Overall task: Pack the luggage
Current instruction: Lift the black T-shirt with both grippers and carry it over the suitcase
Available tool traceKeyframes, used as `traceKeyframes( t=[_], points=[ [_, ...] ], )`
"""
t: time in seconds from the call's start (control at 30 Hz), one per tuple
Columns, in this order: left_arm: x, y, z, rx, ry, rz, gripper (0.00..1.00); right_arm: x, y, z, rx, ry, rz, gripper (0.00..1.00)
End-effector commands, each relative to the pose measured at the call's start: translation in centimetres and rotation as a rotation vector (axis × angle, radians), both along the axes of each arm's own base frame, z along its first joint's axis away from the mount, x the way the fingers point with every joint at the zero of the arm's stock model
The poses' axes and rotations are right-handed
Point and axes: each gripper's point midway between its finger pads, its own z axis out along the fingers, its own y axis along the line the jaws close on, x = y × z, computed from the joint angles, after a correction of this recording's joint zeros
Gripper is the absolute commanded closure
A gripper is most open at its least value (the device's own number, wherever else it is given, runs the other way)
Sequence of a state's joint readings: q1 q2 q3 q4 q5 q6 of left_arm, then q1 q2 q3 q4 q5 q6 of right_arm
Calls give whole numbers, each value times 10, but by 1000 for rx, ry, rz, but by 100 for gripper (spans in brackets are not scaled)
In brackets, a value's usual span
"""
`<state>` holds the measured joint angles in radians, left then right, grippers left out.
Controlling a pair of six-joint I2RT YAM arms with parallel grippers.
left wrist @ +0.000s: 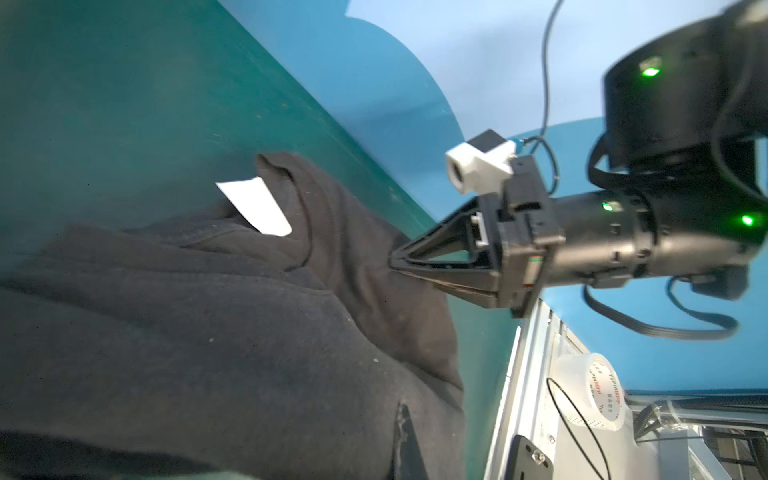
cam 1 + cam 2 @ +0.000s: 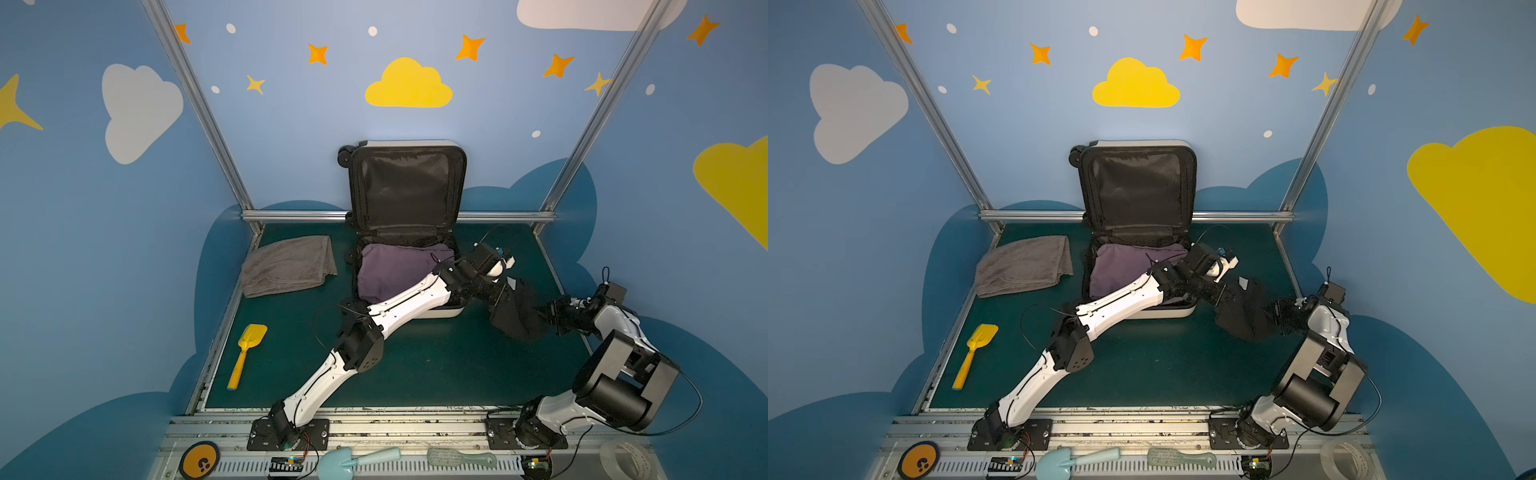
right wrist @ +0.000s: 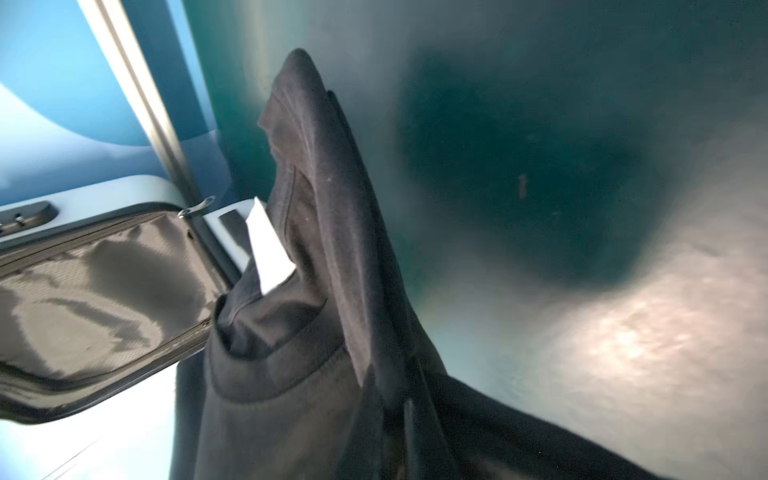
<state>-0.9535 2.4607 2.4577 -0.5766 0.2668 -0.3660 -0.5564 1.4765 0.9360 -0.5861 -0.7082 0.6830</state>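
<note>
Luggage (image 2: 405, 187) lies open at the back middle of the tabletop (image 2: 415, 365), its lid upright against the wall and a purple garment (image 2: 390, 270) in its base. Just right of it, a black garment (image 2: 517, 316) spans both hands. The left hand (image 2: 500, 296), its arm crossing the case, and the right hand (image 1: 392, 264) are each pinched tight on the cloth.

Black garment (image 2: 519, 316) beside open luggage (image 2: 405, 191)
</note>
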Motion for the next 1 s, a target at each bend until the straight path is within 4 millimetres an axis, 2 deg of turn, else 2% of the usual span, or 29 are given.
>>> traceKeyframes(
  t=[0.0,0.13,0.3,0.53,0.73,0.97],
  points=[
    [16,20,35,-19,-71,-3,97,18,13,36,5,-92,26,100],
    [35,42,52,-28,-101,37,97,35,33,58,-9,-127,61,100],
    [61,77,71,-35,-121,94,97,61,67,80,-30,-156,124,100],
    [93,145,81,-47,-137,204,97,98,126,91,-66,-165,224,100],
    [114,217,68,-63,-107,327,97,123,185,85,-89,-160,314,100],
    [120,278,29,-38,-35,432,97,138,251,60,-107,-131,414,100]
  ],
)
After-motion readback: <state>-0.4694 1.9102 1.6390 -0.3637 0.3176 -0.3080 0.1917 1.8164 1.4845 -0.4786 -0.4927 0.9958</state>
